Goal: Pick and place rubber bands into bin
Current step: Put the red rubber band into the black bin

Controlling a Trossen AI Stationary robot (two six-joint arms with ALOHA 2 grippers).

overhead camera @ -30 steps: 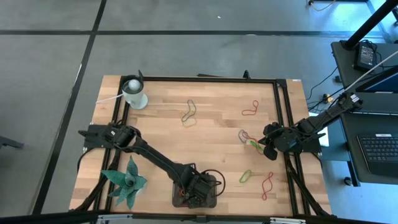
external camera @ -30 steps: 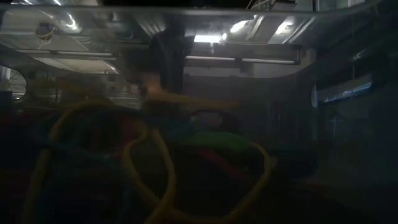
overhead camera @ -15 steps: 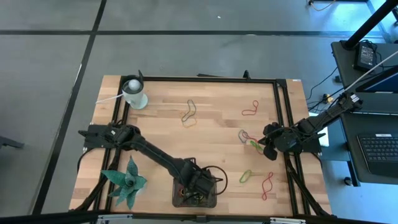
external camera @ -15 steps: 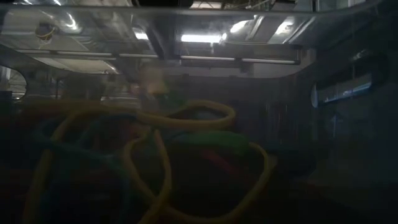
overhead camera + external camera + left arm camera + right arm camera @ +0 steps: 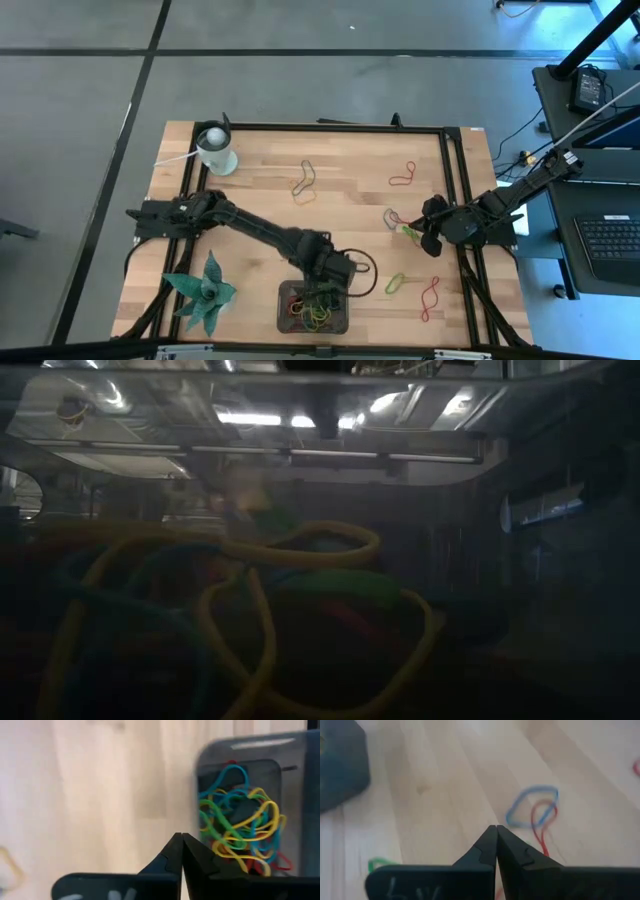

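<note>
I am working as the left arm, and my claw (image 5: 335, 268) is hanging just past the twelve o'clock rim of the tray (image 5: 285, 310), its tips pressed together and pinching nothing, as my wrist view shows. The tray is sitting at the table's six o'clock edge and is already holding a tangle of rubber bands (image 5: 313, 308) in yellow, green, blue and red, so a good share of the job looks done. Several loops are lying loose on the wood: a yellow and dark pair (image 5: 304, 181) toward twelve o'clock, a red one (image 5: 402, 176) toward one o'clock, a small bunch (image 5: 400, 224) at three o'clock, and a green one (image 5: 396, 283) and a red one (image 5: 431, 297) toward four o'clock. The right claw (image 5: 432, 226) is beside that three o'clock bunch, tips together, empty. Compared with a second ago, my claw has pulled back from over the tray toward twelve o'clock, so the pile inside is showing plainly from above, and my tips have gone from spread to closed; the right arm has begun to move, rising slightly, and the loose loops have not moved.
</note>
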